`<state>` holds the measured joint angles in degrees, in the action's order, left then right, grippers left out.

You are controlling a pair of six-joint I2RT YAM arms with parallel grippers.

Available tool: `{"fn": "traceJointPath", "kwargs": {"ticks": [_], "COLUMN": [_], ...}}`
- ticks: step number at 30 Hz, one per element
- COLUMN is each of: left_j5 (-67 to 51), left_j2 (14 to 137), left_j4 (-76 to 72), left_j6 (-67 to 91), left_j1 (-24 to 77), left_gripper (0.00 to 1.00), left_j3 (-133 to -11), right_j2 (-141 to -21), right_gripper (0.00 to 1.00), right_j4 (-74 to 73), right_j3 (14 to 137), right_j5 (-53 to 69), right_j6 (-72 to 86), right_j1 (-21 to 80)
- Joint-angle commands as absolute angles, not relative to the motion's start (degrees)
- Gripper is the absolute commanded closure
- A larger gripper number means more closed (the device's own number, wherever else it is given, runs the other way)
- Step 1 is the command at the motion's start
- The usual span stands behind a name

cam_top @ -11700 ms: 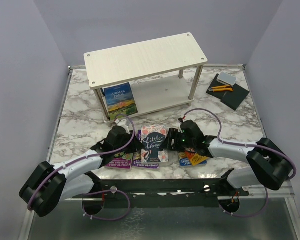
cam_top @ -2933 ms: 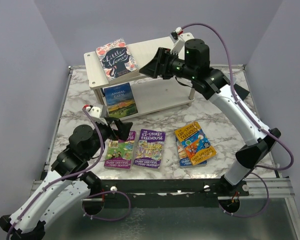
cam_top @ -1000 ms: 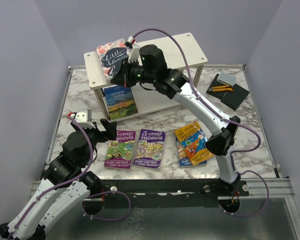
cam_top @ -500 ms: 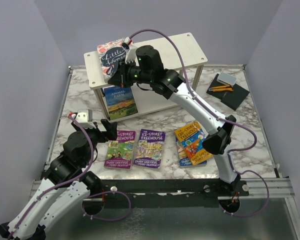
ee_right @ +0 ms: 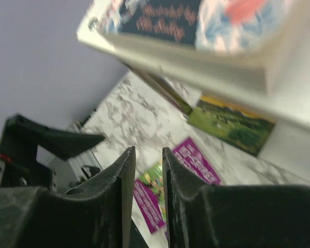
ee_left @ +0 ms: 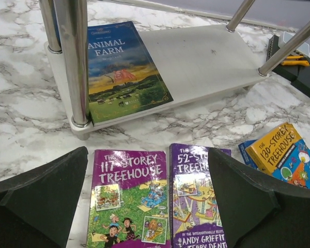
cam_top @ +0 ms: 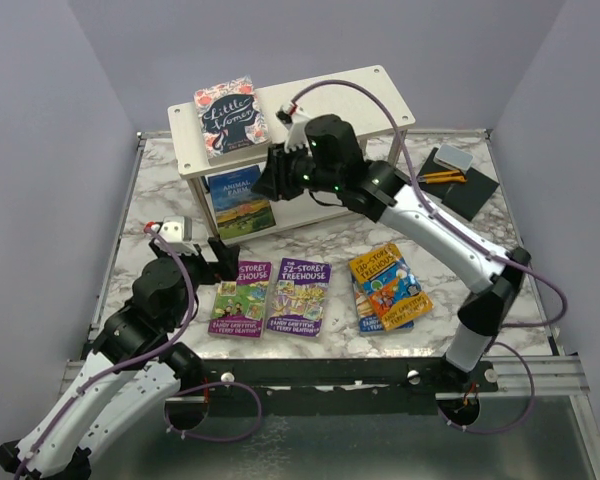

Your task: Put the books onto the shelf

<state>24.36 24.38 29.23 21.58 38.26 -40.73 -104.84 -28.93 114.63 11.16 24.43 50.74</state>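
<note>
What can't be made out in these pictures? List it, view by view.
Left wrist view: the title of the blue book, covered by the orange Treehouse book; the black pad, cut off by the right edge.
Right wrist view: the Little Women cover, blurred and cut by the top edge.

L arm (cam_top: 155,300) at 7 o'clock, R arm (cam_top: 450,235) at 3: white link shells, black joint housings. Purple cable (cam_top: 352,85) runs along ea. White cam block (cam_top: 172,229) w/ red tab, 9 o'clock. R wrist (cam_top: 325,155) shows green LED dots. Fingers (ee_left: 41,199) matte black wedges.
</note>
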Motion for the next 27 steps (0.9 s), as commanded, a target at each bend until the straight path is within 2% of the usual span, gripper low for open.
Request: {"fn": "traceJointPath", "kwargs": {"ticks": [1, 9, 18, 21, 27], "left_j5": [20.45, 13.85, 4.88, 0.45, -8.86], "left_j2": [26.10, 31.43, 41.18, 45.18, 51.06], "left_j4": [28.26, 27.77, 22.59, 19.30, 9.81], "left_j6": [21.39, 27.11, 31.54, 32.36, 36.76], "left_j1": [38.21, 38.23, 38.21, 38.17, 38.36], "left_gripper": [0.01, 0.01, 0.01, 0.01, 0.01], "left_j3": [-40.83, -40.61, -37.43, -37.06, -34.04], "right_j2": [-92.07, -73.90, -64.40, -63.55, -63.94], "right_gripper": [0.62, 0.36, 0.14, 0.10, 0.07], "right_j4": [-25.04, -25.58, -33.19, -35.01, -34.50], "right_j3": [101.33, 75.57, 55.69, 52.55, 48.29], "right_j5": [4.49, -6.21, -18.91, -20.37, -15.31], "right_j6": [22.60, 25.41, 32.67, 34.27, 34.99], "right_j1": [51.24, 51.06, 48.85, 45.32, 33.28]}}
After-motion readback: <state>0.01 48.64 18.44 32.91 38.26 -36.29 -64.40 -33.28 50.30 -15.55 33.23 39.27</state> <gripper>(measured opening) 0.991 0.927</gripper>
